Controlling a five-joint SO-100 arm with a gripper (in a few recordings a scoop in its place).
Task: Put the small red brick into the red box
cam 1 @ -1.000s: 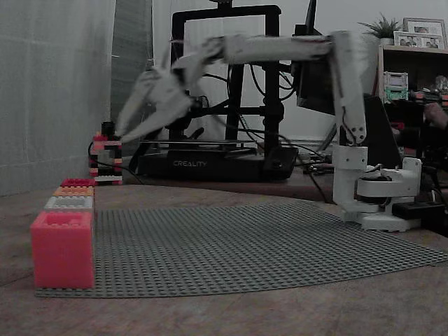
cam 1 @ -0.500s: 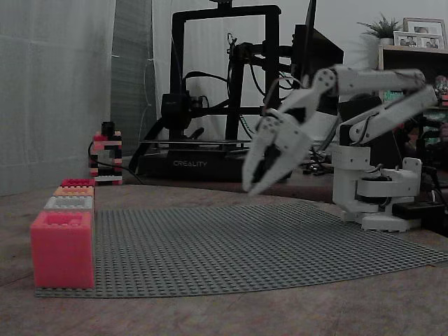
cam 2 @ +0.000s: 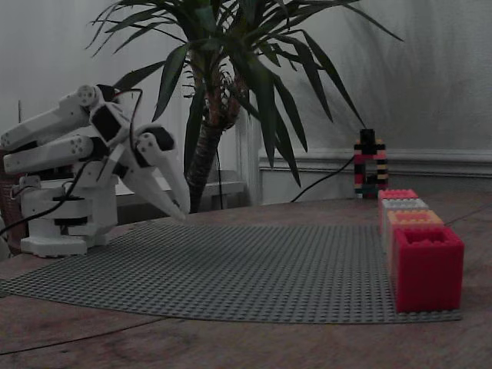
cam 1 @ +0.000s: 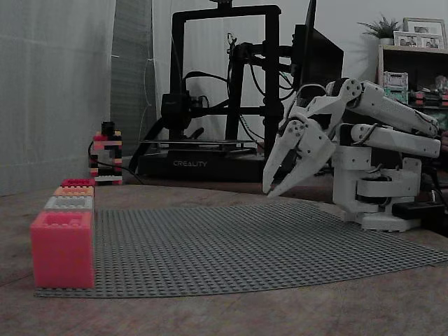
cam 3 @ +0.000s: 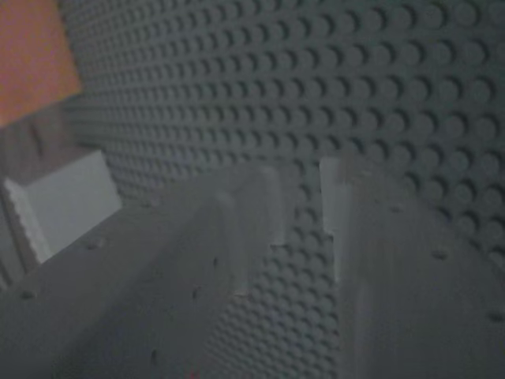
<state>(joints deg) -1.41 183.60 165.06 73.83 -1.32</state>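
Gripper (cam 1: 271, 192) hovering over the mat (cam 1: 245, 245)
In a fixed view we are seeing the brick (cam 1: 77, 183) lying beyond the box (cam 1: 62, 248); in a fixed view, the brick (cam 2: 399, 194) well apart from the gripper (cam 2: 183, 214); wrist view — fingers (cam 3: 410, 300) slightly spread over studs.

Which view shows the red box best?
A fixed view, where the red box looks deep red and its top recess shows. In a fixed view the red box looks washed-out pink. The wrist view has an orange blur at top left; which box, unclear.
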